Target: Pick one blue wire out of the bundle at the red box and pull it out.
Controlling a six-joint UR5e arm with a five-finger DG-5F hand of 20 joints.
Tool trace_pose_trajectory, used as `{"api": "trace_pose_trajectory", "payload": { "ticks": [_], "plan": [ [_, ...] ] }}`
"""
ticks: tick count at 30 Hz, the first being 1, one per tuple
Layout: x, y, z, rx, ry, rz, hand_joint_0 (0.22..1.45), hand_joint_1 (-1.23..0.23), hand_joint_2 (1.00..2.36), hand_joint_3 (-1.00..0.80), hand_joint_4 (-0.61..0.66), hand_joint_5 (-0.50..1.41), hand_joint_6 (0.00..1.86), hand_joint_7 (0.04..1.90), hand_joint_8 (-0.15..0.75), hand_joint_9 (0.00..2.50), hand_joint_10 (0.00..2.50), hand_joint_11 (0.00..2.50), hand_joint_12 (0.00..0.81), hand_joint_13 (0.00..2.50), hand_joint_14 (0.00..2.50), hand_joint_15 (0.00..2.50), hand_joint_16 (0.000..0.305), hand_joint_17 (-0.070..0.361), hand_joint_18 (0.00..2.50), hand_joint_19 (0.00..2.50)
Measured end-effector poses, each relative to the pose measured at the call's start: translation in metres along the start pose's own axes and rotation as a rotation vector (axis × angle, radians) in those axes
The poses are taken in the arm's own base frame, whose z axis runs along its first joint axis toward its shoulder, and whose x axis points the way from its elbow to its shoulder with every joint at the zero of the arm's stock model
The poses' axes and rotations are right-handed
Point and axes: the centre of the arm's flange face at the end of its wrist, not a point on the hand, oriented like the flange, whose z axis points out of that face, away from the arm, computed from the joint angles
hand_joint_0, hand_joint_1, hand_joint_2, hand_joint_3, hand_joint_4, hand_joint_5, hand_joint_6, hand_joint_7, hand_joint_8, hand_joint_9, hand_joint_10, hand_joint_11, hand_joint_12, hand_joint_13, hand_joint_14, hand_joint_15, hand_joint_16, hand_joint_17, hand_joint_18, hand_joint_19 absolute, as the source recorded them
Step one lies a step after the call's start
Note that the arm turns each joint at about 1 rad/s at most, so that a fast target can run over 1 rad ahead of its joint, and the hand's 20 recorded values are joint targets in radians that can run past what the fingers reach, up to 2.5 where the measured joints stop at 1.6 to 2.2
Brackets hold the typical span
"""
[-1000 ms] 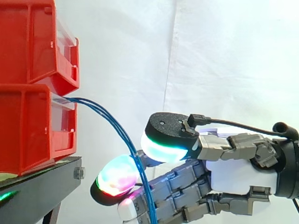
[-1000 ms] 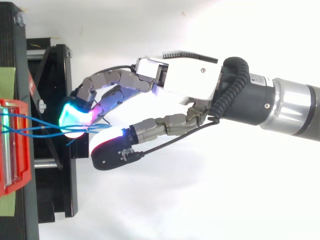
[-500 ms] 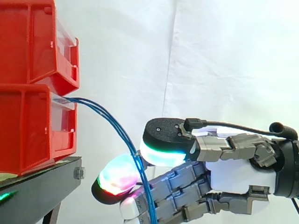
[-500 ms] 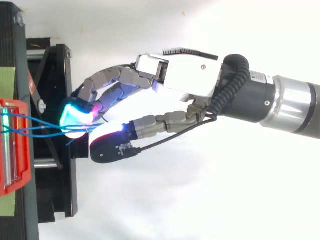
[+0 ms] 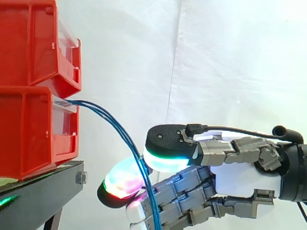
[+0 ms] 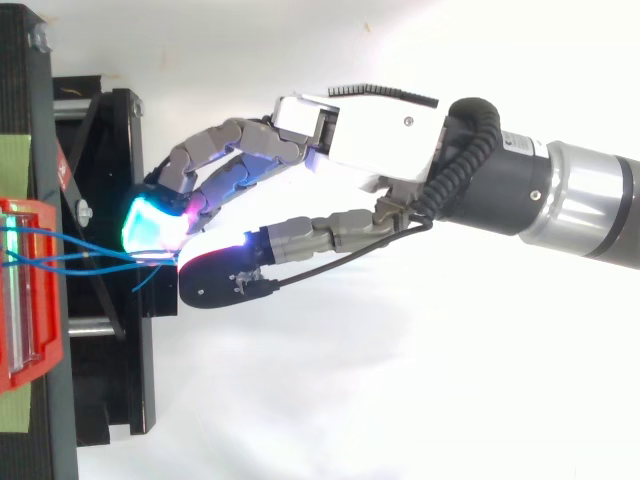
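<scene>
Blue wires [image 5: 117, 127] leave the clear front of the lower red box [image 5: 29, 134] at the left of the side view. They arc down to the right as a close bundle and run off the bottom edge past the hand [image 5: 240, 175]. From above they cross the gap from the box [image 6: 45, 350] at the left edge toward the centre-left, meeting where the fingertips [image 6: 150, 222] face the thumb [image 6: 215, 283].

The hand is curled. Its thumb pad [image 5: 168, 160] is brought in against the glowing pad of a finger [image 5: 122, 179], with the wires passing between them, so it looks like a pinch. Whether it has one strand or several I cannot tell, since the strands lie too close together at the pads.

The wires' length runs left to right, from box to hand, and the hand sits to the right of the box and the black stand [image 5: 43, 191], apart from both. A pull would likely need to go rightward along that line, away from the box.
</scene>
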Motion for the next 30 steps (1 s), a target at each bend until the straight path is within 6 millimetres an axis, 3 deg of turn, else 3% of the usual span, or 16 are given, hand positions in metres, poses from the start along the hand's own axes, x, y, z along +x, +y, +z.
{"api": "trace_pose_trajectory", "payload": {
  "ticks": [8,16,23,30],
  "plan": [
    [-0.0004,0.0000,0.0001,-0.001,-0.001,0.000,0.59,-0.67,1.01,-0.15,0.23,-0.19,0.97,0.65,0.359,0.71,0.00,0.37,0.433,0.78,0.01,0.33,0.057,0.128,0.68,0.31],
    [-0.0005,0.0000,0.0002,-0.001,-0.001,0.002,0.56,-0.62,1.01,-0.32,0.24,-0.20,0.94,0.69,0.331,0.70,0.01,0.37,0.403,0.75,0.01,0.35,0.051,0.114,0.62,0.35],
    [-0.0005,0.0000,0.0002,-0.001,-0.001,0.002,0.55,-0.61,1.01,-0.35,0.22,-0.20,0.94,0.71,0.322,0.70,0.01,0.38,0.394,0.74,0.01,0.36,0.049,0.110,0.60,0.36],
    [0.0002,0.0004,0.0002,-0.002,0.000,0.002,0.56,-0.67,1.01,-0.34,0.23,-0.20,0.95,0.73,0.322,0.70,0.01,0.38,0.394,0.75,0.01,0.35,0.049,0.110,0.62,0.35]
  ]
}}
